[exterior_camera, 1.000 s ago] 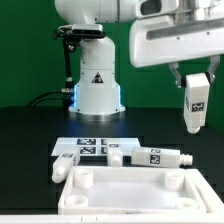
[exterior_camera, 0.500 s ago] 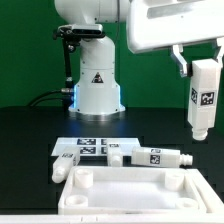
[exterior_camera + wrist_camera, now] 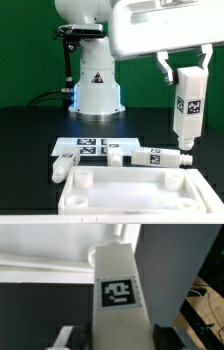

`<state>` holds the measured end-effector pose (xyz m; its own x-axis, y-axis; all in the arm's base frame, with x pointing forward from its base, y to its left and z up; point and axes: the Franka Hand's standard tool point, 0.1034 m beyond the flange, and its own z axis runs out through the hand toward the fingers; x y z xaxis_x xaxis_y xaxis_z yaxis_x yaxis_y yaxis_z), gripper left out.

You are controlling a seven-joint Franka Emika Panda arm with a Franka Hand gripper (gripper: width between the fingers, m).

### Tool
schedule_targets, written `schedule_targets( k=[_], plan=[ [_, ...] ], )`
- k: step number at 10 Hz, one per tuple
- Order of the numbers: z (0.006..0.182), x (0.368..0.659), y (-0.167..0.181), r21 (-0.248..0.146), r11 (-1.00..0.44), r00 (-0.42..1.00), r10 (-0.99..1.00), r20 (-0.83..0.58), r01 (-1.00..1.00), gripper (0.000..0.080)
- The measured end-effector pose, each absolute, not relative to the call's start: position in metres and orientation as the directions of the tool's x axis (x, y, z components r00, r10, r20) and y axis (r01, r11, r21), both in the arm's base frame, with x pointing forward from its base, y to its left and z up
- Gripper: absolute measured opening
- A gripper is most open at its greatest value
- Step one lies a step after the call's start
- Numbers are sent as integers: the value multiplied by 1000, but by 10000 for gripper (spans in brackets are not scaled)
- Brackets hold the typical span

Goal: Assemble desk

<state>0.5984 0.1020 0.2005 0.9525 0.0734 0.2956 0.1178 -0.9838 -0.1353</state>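
White leg [image 3: 187, 108] hangs upright at the frame's right, my fingers [image 3: 165, 70] clamped on its upper end; the tabletop [image 3: 120, 200] lies low in frame on the black surface [image 3: 30, 140].

The scene is viewed from low in front of the robot base [image 3: 97, 85]. The leg [image 3: 186, 105] is shared, seen lengthwise and close from the wrist [image 3: 118, 291].
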Motion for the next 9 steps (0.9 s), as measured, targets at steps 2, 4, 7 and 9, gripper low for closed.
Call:
schedule_targets(
  k=[2,4,7,9],
  plan=[
    [195,607,97,-113,-985,938,85,335,130,287],
    [183,622,105,-61,-981,896,141,422,183,287],
    [181,622,104,-49,-977,890,168,424,208,287],
    [179,622,103,-49,-977,891,169,421,208,287]
  ],
)
